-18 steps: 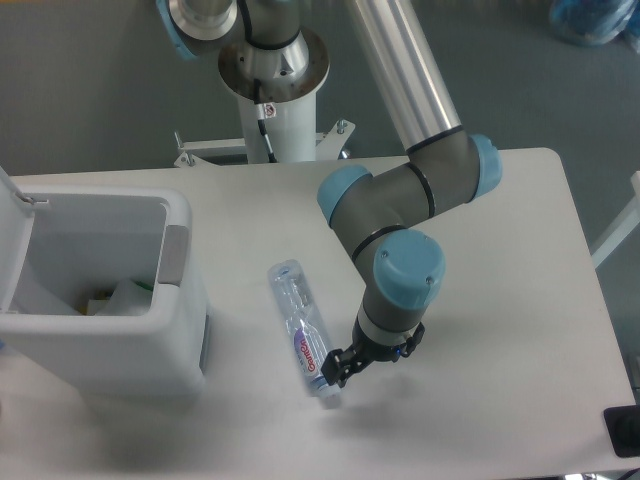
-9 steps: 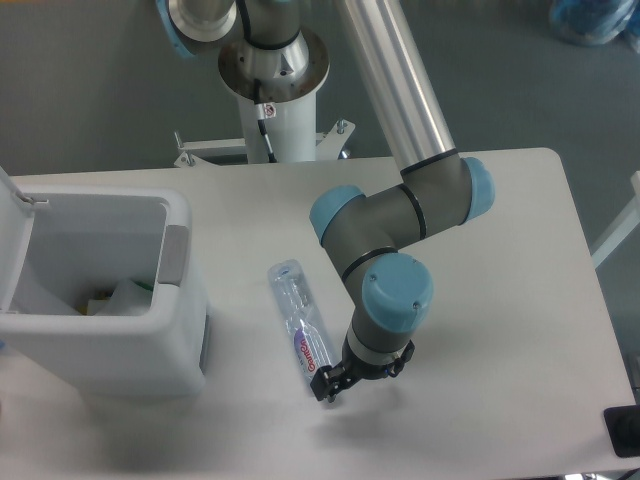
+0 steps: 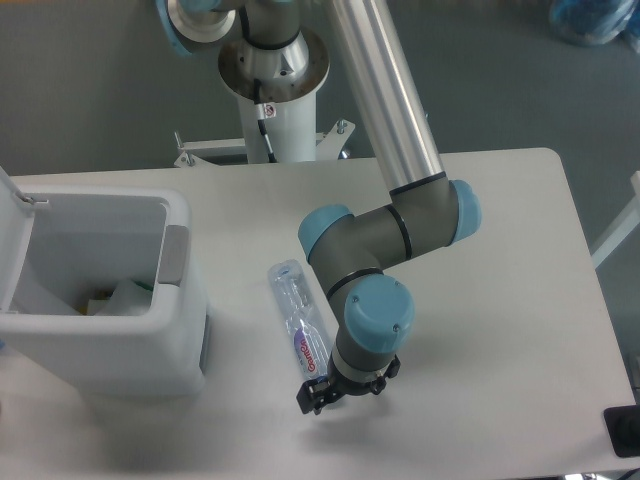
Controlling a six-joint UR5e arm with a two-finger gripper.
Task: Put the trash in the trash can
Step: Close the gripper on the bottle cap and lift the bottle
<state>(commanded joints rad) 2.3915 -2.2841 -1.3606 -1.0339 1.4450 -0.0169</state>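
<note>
Bottle (image 3: 300, 322): lies flat on the surface (image 3: 500, 300), crushed, label end toward the near edge, well apart from the trash can (image 3: 180, 250).
Pincer (image 3: 314, 394): at the bottle's near end; its fingers are apart.
Wrapper (image 3: 128, 296): seemingly inside the can already.
Advice: straddle the bottle across its width, close gently, lift clear of the can's rim.
</note>
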